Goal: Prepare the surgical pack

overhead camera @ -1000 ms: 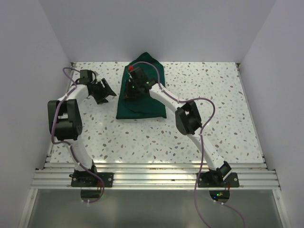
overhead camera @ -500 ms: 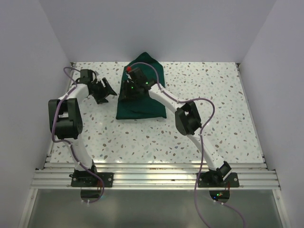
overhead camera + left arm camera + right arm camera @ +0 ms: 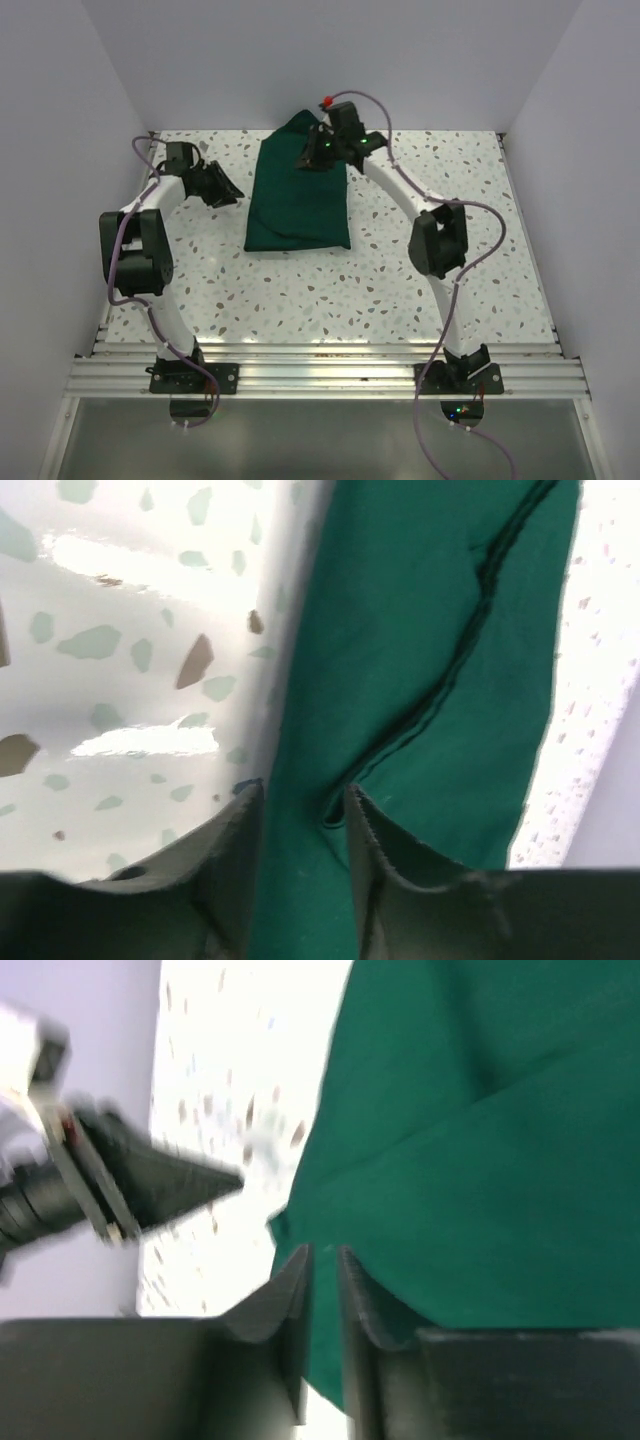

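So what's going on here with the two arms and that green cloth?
Two robot arms are working on a folded dark green surgical drape on the speckled table. The right claw is at the drape's far end, the left claw by its left edge. Both claws look slightly open; neither clearly grips the cloth.

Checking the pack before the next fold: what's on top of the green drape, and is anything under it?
No loose item lies on the drape; only the right gripper is at its far right corner. The speckled table shows around its edges; anything beneath the fabric is covered.
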